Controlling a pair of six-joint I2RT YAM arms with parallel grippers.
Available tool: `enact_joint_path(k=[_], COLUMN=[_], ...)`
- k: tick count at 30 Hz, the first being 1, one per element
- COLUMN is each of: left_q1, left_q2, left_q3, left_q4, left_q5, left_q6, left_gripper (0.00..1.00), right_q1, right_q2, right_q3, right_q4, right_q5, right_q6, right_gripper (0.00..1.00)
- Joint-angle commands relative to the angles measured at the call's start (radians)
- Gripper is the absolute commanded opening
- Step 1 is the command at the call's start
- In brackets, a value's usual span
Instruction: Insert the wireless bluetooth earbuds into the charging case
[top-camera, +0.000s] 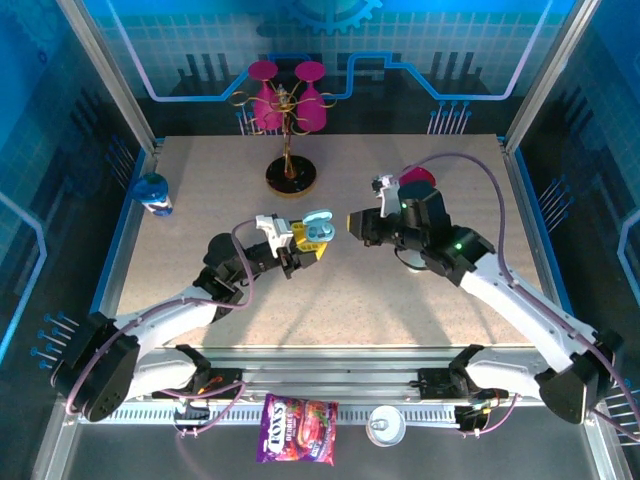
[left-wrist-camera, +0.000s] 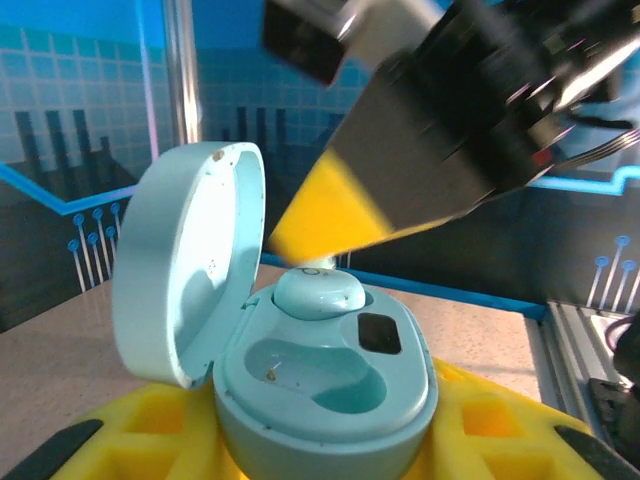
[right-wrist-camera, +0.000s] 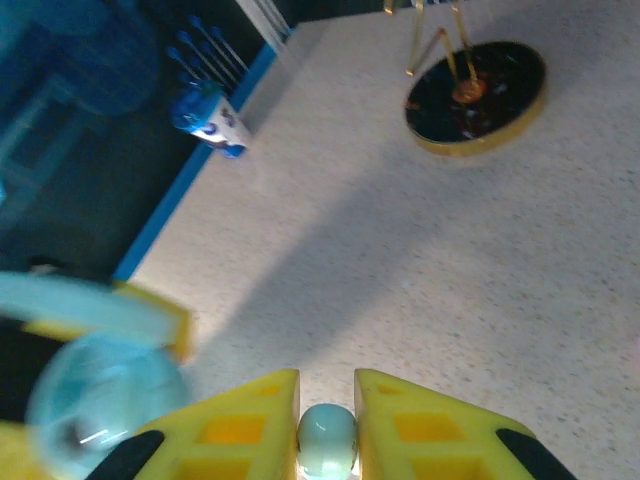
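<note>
While left pincer (top-camera: 303, 247) clamps the open charging case (left-wrist-camera: 330, 380), w/ one seated earbud (left-wrist-camera: 318, 292) apparently in far slot, right pincer (right-wrist-camera: 326, 385) pinches 2nd earbud (right-wrist-camera: 326, 442) just beside case. Near slot empty, so approx. half done.

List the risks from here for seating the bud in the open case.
The tiny light blue plastic earbud is pinched at the tips of the right end effector; it may slip out. The open light blue pebble-shaped charging case is gripped low by the left end effector; downward pressure might tilt it. Its raised lid could get bumped.
</note>
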Motion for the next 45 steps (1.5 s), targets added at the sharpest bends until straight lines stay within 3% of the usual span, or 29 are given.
enact_joint_path(k=[1,17,38,45], left_q1=[-0.014,-0.034,-0.050,-0.050], left_q2=[0.030,0.094,0.108,0.106], left_q3=[0.026,0.070,0.071,0.073], left_q4=[0.070,0.068,0.075,0.074], left_q5=[-0.078,-0.086,-0.095,-0.113], left_q6=[0.030,-0.005,-0.001,-0.004], left_gripper=[0.33,0.33,0.33,0.33], right_q1=[0.042,0.168,0.181,0.182], right_q2=[-0.027,0.098,0.146,0.142], right_q3=[-0.016,0.079,0.067,0.055], right_q4=[0.075,0.152,0.192,0.191], right_q5=[-0.040,0.015,0.060,0.047], right_q6=[0.021,-0.036,-0.017,0.006], right_gripper=[0.19,0.19,0.19,0.23])
